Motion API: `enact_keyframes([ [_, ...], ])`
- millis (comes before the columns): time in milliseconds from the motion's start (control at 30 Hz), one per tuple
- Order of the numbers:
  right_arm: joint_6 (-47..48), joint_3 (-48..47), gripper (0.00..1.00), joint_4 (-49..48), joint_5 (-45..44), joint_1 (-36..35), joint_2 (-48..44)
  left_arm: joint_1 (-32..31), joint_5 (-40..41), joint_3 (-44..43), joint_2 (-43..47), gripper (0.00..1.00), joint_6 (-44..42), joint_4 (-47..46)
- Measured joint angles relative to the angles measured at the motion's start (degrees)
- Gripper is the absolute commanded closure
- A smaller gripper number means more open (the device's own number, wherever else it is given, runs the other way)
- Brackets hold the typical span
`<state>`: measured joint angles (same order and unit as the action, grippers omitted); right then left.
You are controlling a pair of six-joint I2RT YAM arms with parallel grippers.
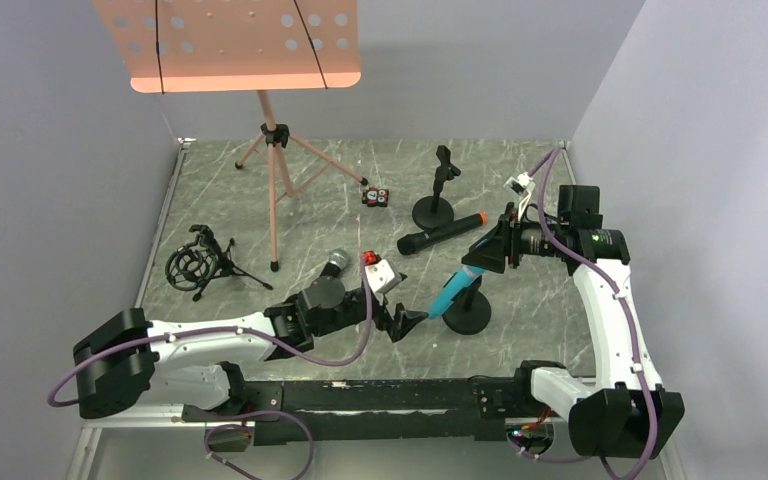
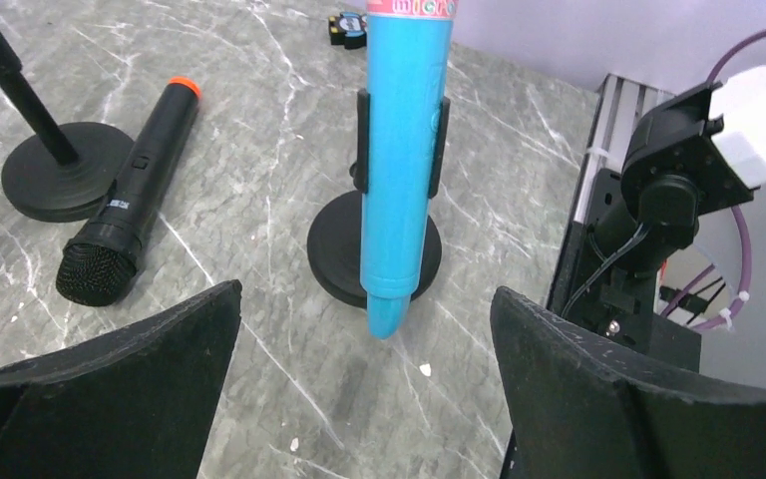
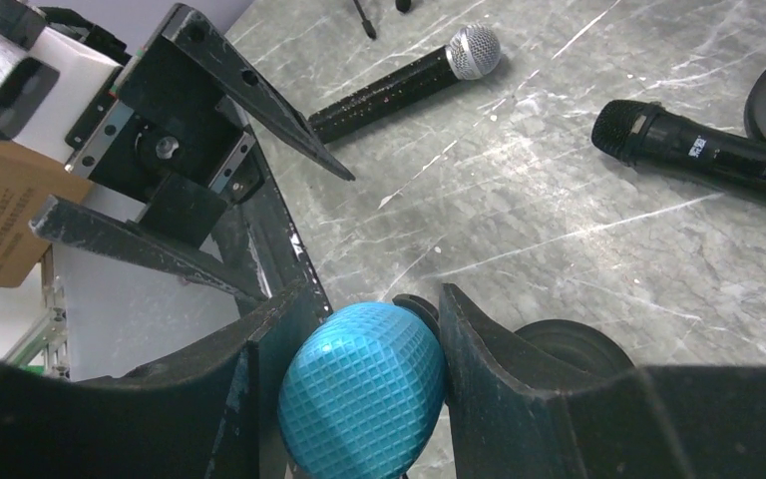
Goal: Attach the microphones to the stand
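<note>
The bright blue microphone (image 1: 454,291) sits tilted in the clip of a round-based stand (image 1: 469,319). My right gripper (image 1: 484,256) is shut on its mesh head (image 3: 364,391). My left gripper (image 1: 411,322) is open and empty, its jaws wide apart just short of the blue mic's tail end (image 2: 387,317). The black microphone with the orange end (image 1: 441,235) lies flat on the table, also in the left wrist view (image 2: 130,212). The black microphone with the silver mesh head (image 1: 336,262) lies by my left arm and shows in the right wrist view (image 3: 411,78).
A second black stand (image 1: 433,209) with an empty clip stands behind the orange-ended mic. A shock-mount tripod (image 1: 198,262) is at the left. An orange music stand (image 1: 228,42) rises at the back. A small red and black object (image 1: 376,197) lies behind the mics.
</note>
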<state>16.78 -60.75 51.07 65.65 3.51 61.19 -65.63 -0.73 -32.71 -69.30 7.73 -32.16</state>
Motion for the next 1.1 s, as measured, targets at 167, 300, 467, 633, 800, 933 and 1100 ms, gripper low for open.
enact_keyframes([
  [167,0.44,0.00,0.85,0.31,-0.20,-0.35,0.35,0.00,0.70,-0.04,0.59,0.01,0.92,-0.13],
  [300,1.46,-0.35,0.64,1.36,-0.33,-0.33,0.35,0.00,0.11,-0.52,0.68,0.01,2.05,0.52],
  [467,2.27,-1.99,0.14,3.28,-2.43,-0.33,0.31,0.00,-0.98,-0.52,2.03,0.01,3.85,0.79],
  [633,2.91,-3.28,0.00,3.13,-5.29,0.48,0.24,0.00,-0.96,-0.39,4.66,0.01,5.51,1.18],
  [800,3.80,-4.28,0.00,2.89,-6.86,2.05,0.20,0.00,-0.50,1.66,7.48,0.01,6.69,1.05],
  [933,4.76,-6.03,0.00,2.54,-7.15,3.69,0.04,0.02,0.92,3.76,8.74,0.01,8.28,0.17],
  [1100,5.16,-8.55,0.00,0.00,-6.47,7.28,-0.90,0.07,1.66,4.96,9.01,0.01,9.31,0.42],
])
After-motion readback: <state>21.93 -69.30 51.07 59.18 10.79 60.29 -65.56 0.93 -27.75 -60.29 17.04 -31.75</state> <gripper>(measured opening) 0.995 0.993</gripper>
